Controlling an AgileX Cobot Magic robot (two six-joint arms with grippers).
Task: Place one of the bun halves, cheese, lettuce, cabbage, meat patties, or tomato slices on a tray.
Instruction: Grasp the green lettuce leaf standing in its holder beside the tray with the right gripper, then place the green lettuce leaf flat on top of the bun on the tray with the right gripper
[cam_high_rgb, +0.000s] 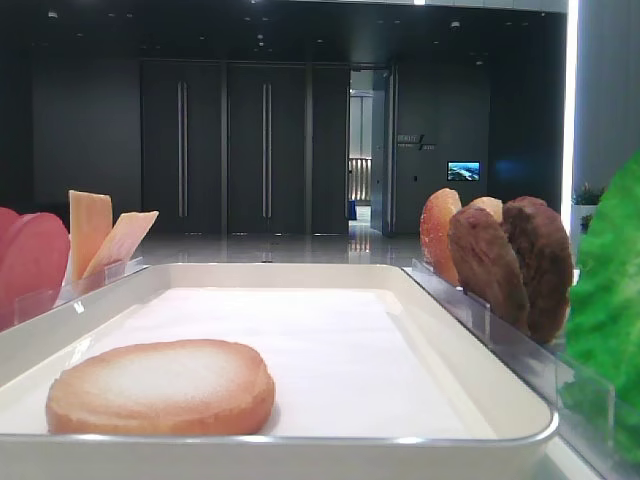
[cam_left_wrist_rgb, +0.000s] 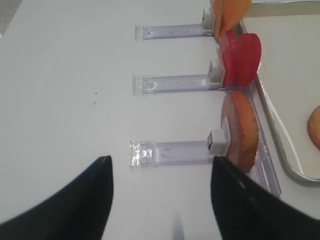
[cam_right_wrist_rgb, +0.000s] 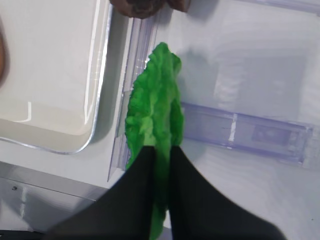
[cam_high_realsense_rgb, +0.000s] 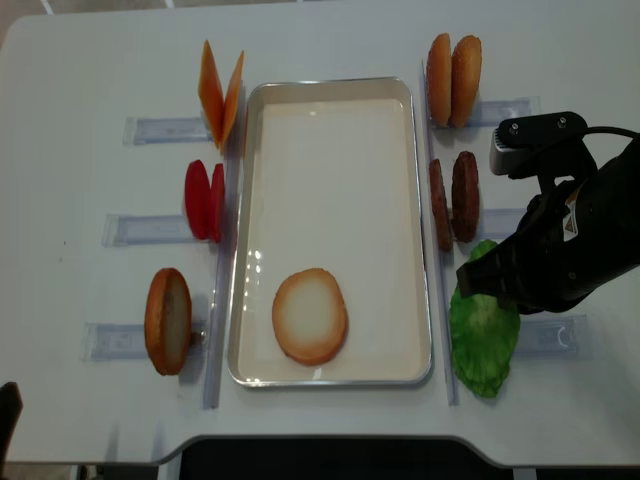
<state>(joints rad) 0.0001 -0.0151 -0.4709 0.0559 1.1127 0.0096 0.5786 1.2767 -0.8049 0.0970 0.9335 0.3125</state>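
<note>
Lettuce (cam_right_wrist_rgb: 154, 112) pinched between the black fingers (cam_right_wrist_rgb: 135, 200) of the right gripper (cam_high_realsense_rgb: 478, 282), jaws closed on the leaf, just to the right of the tray (cam_high_realsense_rgb: 335, 379) near its front right corner, beside the clear rack (cam_right_wrist_rgb: 245, 132) there. Tray white and shallow, carrying one bun half (cam_high_realsense_rgb: 310, 315) lying flat, pale face up, toward its front end. Right of the tray, behind the lettuce: two meat patties (cam_high_realsense_rgb: 453, 198) standing on edge, and farther back two more bun halves (cam_high_realsense_rgb: 453, 66), also upright. Left of the tray: cheese (cam_high_realsense_rgb: 220, 92) slices leaning in a V at the back, tomato slices (cam_high_realsense_rgb: 204, 199) upright at the middle, and another bun (cam_high_realsense_rgb: 167, 320) standing on edge toward the front, each beside a clear rack (cam_left_wrist_rgb: 170, 152). Left gripper (cam_left_wrist_rgb: 160, 195) over bare table well left of the tray, jaws spread wide apart and holding nothing, in line with the frontmost left rack and bun.
</note>
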